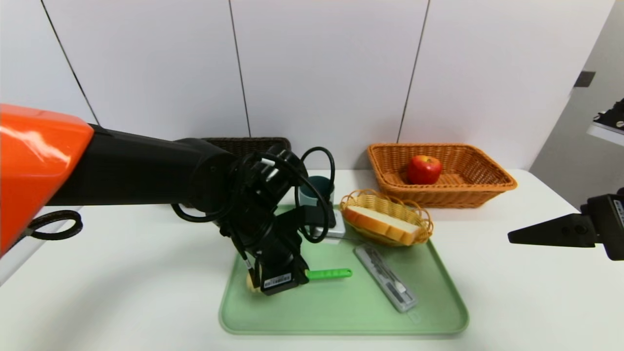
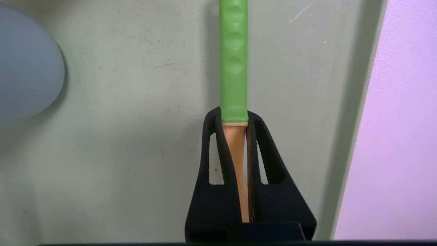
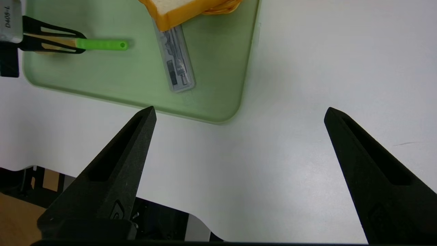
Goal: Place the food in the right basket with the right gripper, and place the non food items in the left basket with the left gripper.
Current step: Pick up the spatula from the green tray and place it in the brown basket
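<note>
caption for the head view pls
Left gripper closed on a green-handled utensil over the tray; apple in the right basket

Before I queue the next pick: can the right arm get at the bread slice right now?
Probably yes: the right pincer hangs open and holds nothing, and the bread slice lies uncovered in the small wicker basket.

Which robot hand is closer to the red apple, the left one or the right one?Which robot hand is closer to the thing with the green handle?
The left one. The left tool is closed on the green-handled thing, over the tray. The right tool is open, off past the tray's right side.
</note>
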Motion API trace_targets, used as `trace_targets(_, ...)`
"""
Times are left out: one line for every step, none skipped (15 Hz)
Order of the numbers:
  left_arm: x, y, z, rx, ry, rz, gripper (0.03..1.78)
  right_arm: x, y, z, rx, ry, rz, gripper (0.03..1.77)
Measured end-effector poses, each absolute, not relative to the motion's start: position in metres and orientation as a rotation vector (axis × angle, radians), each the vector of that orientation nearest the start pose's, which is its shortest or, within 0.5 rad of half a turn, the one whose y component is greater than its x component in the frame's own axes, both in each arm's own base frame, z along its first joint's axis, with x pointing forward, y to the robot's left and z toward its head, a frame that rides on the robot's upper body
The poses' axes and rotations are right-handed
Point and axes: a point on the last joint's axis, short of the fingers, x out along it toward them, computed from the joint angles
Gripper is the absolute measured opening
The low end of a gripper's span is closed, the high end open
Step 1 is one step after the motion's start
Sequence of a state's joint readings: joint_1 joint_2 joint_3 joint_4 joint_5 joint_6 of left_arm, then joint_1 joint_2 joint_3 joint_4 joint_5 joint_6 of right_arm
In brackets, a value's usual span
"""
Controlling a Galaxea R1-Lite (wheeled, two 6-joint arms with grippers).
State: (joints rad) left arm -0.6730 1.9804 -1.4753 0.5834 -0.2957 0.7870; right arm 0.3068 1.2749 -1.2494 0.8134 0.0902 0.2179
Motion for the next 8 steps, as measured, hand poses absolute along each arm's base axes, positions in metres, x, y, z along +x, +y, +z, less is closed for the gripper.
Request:
trace_targets(0.272, -0.225, 0.173, 0.859, 0.702, -1.27, 0.13, 0.15, 0.049, 0.282, 0.111, 0.875, 0.28, 1.7)
trace_targets(0.269, -0.223, 0.179, 0.857, 0.687, -1.266, 0.13, 0.15, 0.05, 0.282, 0.112, 0.874, 0.28, 1.7)
trace_targets(0.265, -0.22, 0.186, 0.854, 0.668, -1.262, 0.13, 0.15, 0.05, 0.281, 0.112, 0.874, 0.28, 1.7)
trace_targets(0.262, -0.217, 0.194, 0.851, 0.646, -1.256, 0.13, 0.15, 0.05, 0.282, 0.112, 0.873, 0.28, 1.7)
trace_targets(0.257, -0.214, 0.203, 0.845, 0.623, -1.249, 0.13, 0.149, 0.049, 0.282, 0.112, 0.872, 0.28, 1.7)
trace_targets(0.252, -0.21, 0.213, 0.834, 0.602, -1.239, 0.13, 0.149, 0.049, 0.282, 0.111, 0.871, 0.279, 1.7)
trace_targets(0.246, -0.206, 0.223, 0.816, 0.581, -1.225, 0.13, 0.149, 0.049, 0.282, 0.111, 0.869, 0.279, 1.7)
trace_targets(0.239, -0.2, 0.235, 0.792, 0.556, -1.207, 0.13, 0.148, 0.049, 0.282, 0.112, 0.868, 0.28, 1.7)
